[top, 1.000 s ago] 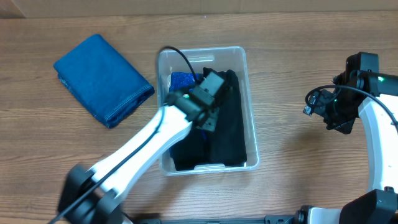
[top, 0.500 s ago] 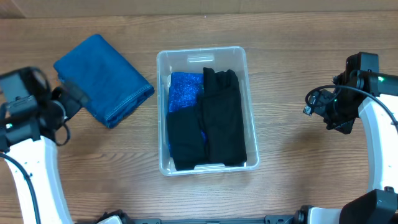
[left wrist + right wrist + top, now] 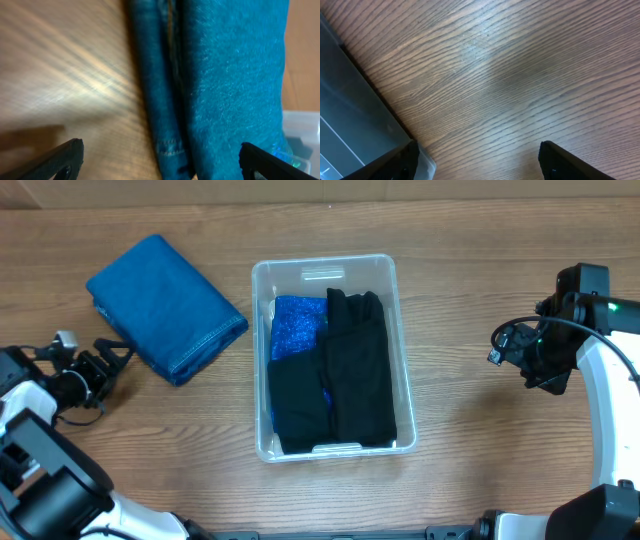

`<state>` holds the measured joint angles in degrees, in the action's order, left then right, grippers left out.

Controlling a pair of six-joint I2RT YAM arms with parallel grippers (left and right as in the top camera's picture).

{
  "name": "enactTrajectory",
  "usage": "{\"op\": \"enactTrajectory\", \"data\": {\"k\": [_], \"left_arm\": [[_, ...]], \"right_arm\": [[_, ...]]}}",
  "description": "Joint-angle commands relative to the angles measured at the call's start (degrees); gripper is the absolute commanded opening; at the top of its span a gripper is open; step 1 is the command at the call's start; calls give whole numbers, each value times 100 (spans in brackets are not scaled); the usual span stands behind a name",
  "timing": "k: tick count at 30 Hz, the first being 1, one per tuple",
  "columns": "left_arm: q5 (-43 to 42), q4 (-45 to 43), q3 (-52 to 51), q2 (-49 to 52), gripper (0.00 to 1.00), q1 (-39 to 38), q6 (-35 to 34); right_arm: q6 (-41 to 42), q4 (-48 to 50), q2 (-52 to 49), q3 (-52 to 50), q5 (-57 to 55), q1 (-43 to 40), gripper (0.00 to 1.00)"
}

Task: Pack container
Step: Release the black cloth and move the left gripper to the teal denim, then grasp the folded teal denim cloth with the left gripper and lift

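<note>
Two black folded garments [image 3: 340,385] beside a glittery blue garment [image 3: 297,318] lie in the clear rectangular plastic container [image 3: 404,370] mid wooden desk [image 3: 470,250], and the left gripper [image 3: 110,362] has swung out to the folded blue denim cloth [image 3: 165,305], likely next, jaws spread, as on the right gripper [image 3: 512,345].

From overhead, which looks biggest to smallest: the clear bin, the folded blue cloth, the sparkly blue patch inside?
1. clear bin
2. folded blue cloth
3. sparkly blue patch, partly covered by black clothing
</note>
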<state>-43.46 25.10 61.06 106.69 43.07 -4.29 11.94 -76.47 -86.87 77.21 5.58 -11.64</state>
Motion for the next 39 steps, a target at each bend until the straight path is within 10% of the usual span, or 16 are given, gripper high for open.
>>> {"op": "enactTrajectory", "data": {"k": [1, 16, 25, 39], "left_arm": [[-584, -264, -20, 205, 100, -127, 695], [472, -734, -20, 208, 100, -682, -1451], [638, -846, -20, 411, 100, -684, -1552], [-881, -2839, -13, 1598, 92, -1727, -2767]], "right_arm": [[-24, 26, 11, 4, 9, -11, 81], [-24, 35, 11, 4, 9, -11, 81], [-44, 24, 11, 4, 9, -11, 81], [-44, -74, 11, 4, 11, -11, 81]]}}
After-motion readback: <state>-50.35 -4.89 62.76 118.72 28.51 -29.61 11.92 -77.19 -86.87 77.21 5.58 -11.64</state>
